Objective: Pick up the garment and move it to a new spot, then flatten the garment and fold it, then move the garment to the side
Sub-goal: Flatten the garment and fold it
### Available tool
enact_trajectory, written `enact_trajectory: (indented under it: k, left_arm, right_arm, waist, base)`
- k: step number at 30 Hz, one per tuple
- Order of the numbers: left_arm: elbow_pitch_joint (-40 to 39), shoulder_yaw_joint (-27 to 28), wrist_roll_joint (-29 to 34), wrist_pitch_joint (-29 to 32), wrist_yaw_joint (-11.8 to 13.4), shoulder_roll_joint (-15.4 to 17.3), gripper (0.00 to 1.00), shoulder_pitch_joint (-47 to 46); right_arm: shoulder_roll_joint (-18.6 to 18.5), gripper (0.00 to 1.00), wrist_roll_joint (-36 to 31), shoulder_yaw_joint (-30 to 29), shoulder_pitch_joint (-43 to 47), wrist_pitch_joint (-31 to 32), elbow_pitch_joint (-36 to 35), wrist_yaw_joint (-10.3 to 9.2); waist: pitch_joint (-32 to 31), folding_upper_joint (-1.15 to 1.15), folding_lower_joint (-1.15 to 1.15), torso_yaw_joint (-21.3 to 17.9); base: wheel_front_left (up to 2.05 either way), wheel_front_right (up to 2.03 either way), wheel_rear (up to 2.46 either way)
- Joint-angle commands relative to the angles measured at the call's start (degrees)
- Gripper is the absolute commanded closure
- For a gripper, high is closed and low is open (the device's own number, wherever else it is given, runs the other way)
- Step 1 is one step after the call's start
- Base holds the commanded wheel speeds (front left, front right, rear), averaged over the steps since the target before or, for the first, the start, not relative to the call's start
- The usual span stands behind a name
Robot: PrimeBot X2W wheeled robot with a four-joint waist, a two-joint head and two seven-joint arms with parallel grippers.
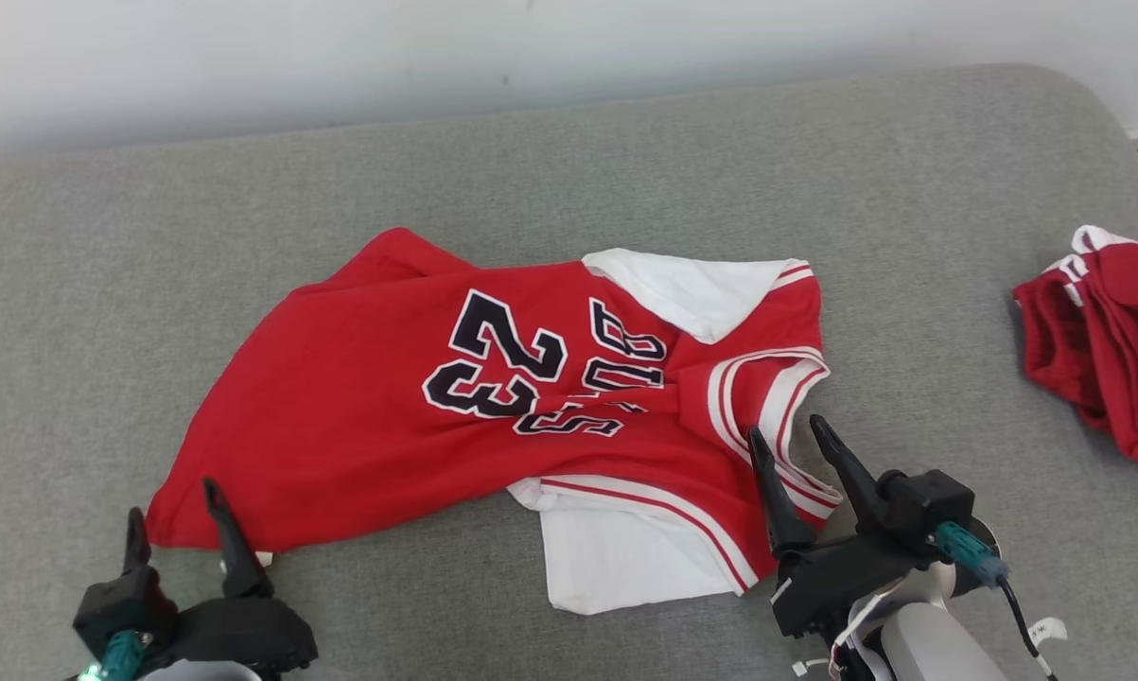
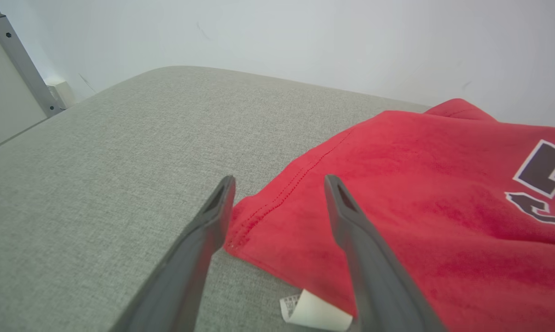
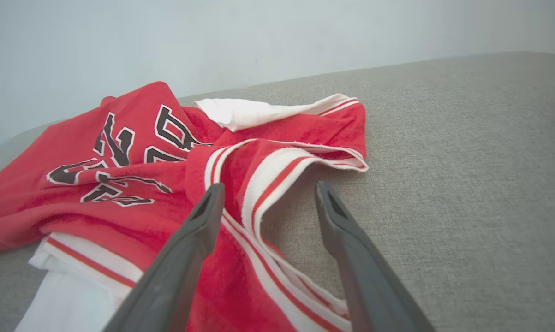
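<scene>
A red jersey (image 1: 360, 416) with a black "23" and white-and-red striped trim lies crumpled across the middle of the grey fabric-covered tabletop (image 1: 569, 161). It stretches from the lower left of the head view up toward the centre right. Its white sleeves show at the upper right and at the bottom centre.

The left gripper (image 1: 173, 501) sits at the lower left of the head view, its fingers spread wide and holding nothing. In the left wrist view the left gripper (image 2: 279, 179) has the jersey's (image 2: 397, 207) hemmed corner between its tips. One finger is beside the corner and the other is over the red cloth. A small white label (image 2: 312, 313) pokes out from under the hem at the bottom of that view.

The right gripper (image 1: 785, 427) is at the lower right of the head view, its fingers also wide apart and empty. In the right wrist view the right gripper (image 3: 269, 185) has the jersey's (image 3: 28, 203) striped band between its tips.

A second red garment (image 1: 1108, 350) lies bunched at the right edge of the head view, well apart from the jersey.
</scene>
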Motion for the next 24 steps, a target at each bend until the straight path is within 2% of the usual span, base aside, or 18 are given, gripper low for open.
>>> enact_trajectory:
  k: [1,3,4,5,6,12,13,15,22,23,24]
  left_arm:
    - [-0.3,-0.4,-0.1,-0.2,0.3,0.1,0.00,0.4]
    - [-0.1,-0.8,0.0,-0.2,-0.4,0.1,0.00,-0.1]
    - [-0.4,-1.4,0.1,-0.2,-0.4,0.1,0.00,-0.4]
    - [-0.9,-2.1,0.0,-0.2,-0.1,0.0,0.00,-0.4]
    - [-1.3,-2.7,-0.1,-0.2,0.0,0.0,0.00,-0.3]
    - [-1.2,-3.9,-0.1,-0.2,-1.8,0.0,0.00,-2.1]
    - [-1.9,-9.6,-1.8,-0.2,-1.7,0.1,0.00,-2.9]
    - [-1.8,-13.0,-2.7,-0.2,-1.7,0.1,0.00,-3.3]
    - [-1.7,-16.1,-3.2,-0.2,-1.8,0.1,0.00,-4.1]
    - [-1.7,-16.3,-3.1,-0.2,-1.6,0.1,0.00,-4.1]
    - [-1.7,-16.5,-3.1,-0.2,-1.5,0.1,0.00,-4.1]
  right_arm:
    - [-0.2,0.00,-0.1,0.5,-0.8,0.0,0.7,-0.15]
    - [-0.8,0.00,0.3,1.5,-2.8,-0.1,2.7,-0.15]
    - [-1.4,0.11,0.2,1.8,-3.9,-0.1,3.2,-0.15]
    - [-1.8,0.64,0.0,2.5,-4.8,0.0,3.9,-0.15]
    - [-2.5,1.00,-0.2,2.8,-5.7,0.0,4.3,-0.15]
    - [-8.3,1.00,-2.4,2.9,-13.9,-0.1,6.5,-0.15]
    - [-14.9,1.00,-6.2,2.9,-24.6,0.0,10.8,-0.15]
    - [-18.7,1.00,-9.9,3.5,-31.2,-0.1,15.6,-0.15]
    - [-22.5,1.00,-16.4,1.3,-39.1,0.0,23.7,-0.15]
    - [-22.4,0.92,-17.0,0.4,-40.0,0.0,24.7,-0.15]
    - [-22.1,0.23,-17.6,-0.6,-40.4,0.0,26.0,-0.15]
  waist:
    - [0.7,0.00,0.00,0.9]
    - [1.4,0.00,0.00,1.7]
    - [1.7,0.00,0.00,2.2]
    - [1.9,0.00,0.00,2.6]
    - [2.3,0.00,0.00,3.2]
    - [4.6,0.00,0.00,6.8]
    - [6.8,0.00,0.00,12.8]
    - [7.9,0.00,0.00,16.8]
    - [9.4,0.00,0.00,20.7]
    - [9.5,0.00,0.00,20.8]
    - [9.4,0.00,0.00,20.8]
  base:
    - [0.00,0.00,0.00]
    - [0.00,0.00,0.00]
    - [0.00,0.00,0.00]
    - [0.00,0.00,0.00]
    - [0.00,0.00,0.00]
    - [0.00,0.00,0.00]
    - [0.00,0.00,0.00]
    - [0.00,0.00,0.00]
    - [0.00,0.00,0.00]
    - [0.00,0.00,0.00]
    - [0.00,0.00,0.00]
